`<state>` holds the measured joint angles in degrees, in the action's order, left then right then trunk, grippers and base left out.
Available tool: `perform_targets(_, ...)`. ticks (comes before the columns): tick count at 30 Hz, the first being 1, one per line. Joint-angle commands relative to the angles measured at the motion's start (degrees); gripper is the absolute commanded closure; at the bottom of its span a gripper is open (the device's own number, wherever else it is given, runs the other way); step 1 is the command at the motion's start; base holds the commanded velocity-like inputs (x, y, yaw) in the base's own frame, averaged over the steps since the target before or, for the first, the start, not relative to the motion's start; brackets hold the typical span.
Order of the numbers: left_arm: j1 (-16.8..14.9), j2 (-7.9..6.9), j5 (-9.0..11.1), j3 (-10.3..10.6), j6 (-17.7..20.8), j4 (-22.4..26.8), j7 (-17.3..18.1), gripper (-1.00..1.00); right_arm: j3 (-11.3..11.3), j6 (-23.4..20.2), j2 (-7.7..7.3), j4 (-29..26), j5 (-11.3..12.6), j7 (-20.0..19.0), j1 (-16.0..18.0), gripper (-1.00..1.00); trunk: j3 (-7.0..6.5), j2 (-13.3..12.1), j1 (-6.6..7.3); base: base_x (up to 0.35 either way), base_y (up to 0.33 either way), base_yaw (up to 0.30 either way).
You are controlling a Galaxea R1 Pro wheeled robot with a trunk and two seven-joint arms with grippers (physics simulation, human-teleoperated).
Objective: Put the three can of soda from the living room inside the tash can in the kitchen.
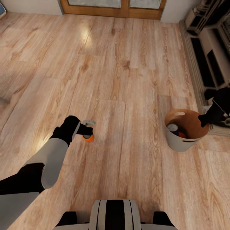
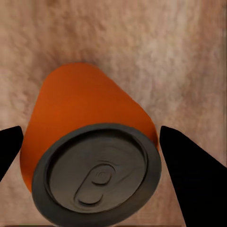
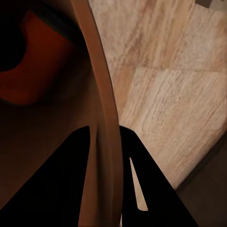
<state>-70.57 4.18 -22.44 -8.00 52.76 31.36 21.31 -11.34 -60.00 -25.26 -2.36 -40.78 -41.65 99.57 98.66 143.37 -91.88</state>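
1. Down on the wood floor, the bin stands upright; take it as the landmark.
2. Inside the bin lie two cans: a blue can against the wall nearest the left arm, and an orange one just beside it, mostly hidden by the rim.
3. The right hand sits at the bin's far-right rim. In the right wrist view its fingers straddle the rim, one inside and one outside, clamped on the wall as far as the picture shows.
4. The third can, orange, is well apart from the bin, across open floor towards the left arm. It is between the fingers of the left hand.
5. In the left wrist view the can's grey top faces the camera, and the black fingers stand on either side of it. The jaws are apart; whether the pads touch the can I cannot tell.
6. Whether that can rests on the floor or hangs just above it I cannot tell.
7. Between the third can and the bin the floor is bare planks.
8. Beyond the bin, on the side of the right hand, a raised hearth edge runs along the floor, with dark shelving behind it; the bin stands just beside this edge.
9. Far from the bin, at the top of the head view, a wood-framed door closes off the floor.
10. The robot's base is near the bottom edge, between the two arms.
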Motion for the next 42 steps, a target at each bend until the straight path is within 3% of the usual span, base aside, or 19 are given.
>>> perform_targets(1, 0.0, 0.02, -0.1, 0.0, 0.0, -0.1, 0.1, 1.0, -0.3, 0.0, 0.03, 0.1, -0.5, 0.0, -0.2, 1.0, -0.22, 0.0, 0.0, 0.0, 0.0, 0.0)
perform_targets(9, 0.0, 0.03, -0.1, 0.0, 0.1, -0.2, 0.0, 1.0, -0.1, 0.0, 0.01, 0.1, -0.5, 0.0, -0.2, 1.0, -1.99, -0.1, 0.2, 0.0, 0.0, 0.0)
perform_targets(24, 0.0, -0.05, -0.2, -0.1, 0.6, -0.3, 0.3, 1.0, -0.2, 0.0, 0.58, 2.8, -0.4, -0.1, -0.2, 1.0, -4.68, -6.1, 3.5, 0.0, 0.0, 0.0)
perform_targets(29, -0.9, -0.05, -0.3, -0.1, 7.2, -0.6, 1.3, 1.0, 0.0, 0.0, 2.68, 3.2, -0.4, -0.4, -0.2, 1.0, -5.58, -8.2, 4.6, 0.0, 0.0, 0.0)
perform_targets(33, -7.1, -0.25, -0.4, 0.0, 7.2, -5.1, 2.6, 1.0, 0.1, 0.0, 4.67, 4.4, -0.2, -0.7, -0.3, 1.0, -6.3, -9.8, 5.48, 0.0, 0.0, 0.0)
perform_targets(35, -14.2, -0.61, -0.4, 0.3, 7.2, -13.5, 5.1, 1.0, 0.2, 0.0, 5.36, 4.6, 0.0, -0.8, -0.7, 1.0, -6.66, -10.6, 5.91, 0.0, 0.0, 0.0)
perform_targets(36, -15.6, -0.66, -0.5, 0.3, 7.2, -14.7, 6.1, 1.0, 0.2, 0.0, 5.61, 4.6, 0.0, -0.8, -0.8, 1.0, -6.83, -11.0, 6.13, 0.0, 0.0, 0.0)
perform_targets(42, -28.5, -1.6, -0.9, 1.7, 7.2, -24.7, 18.8, 1.0, 0.3, 0.0, 10.14, 4.2, 0.1, -0.9, -1.2, 1.0, -7.91, -13.4, 7.45, 0.0, 0.0, 0.0)
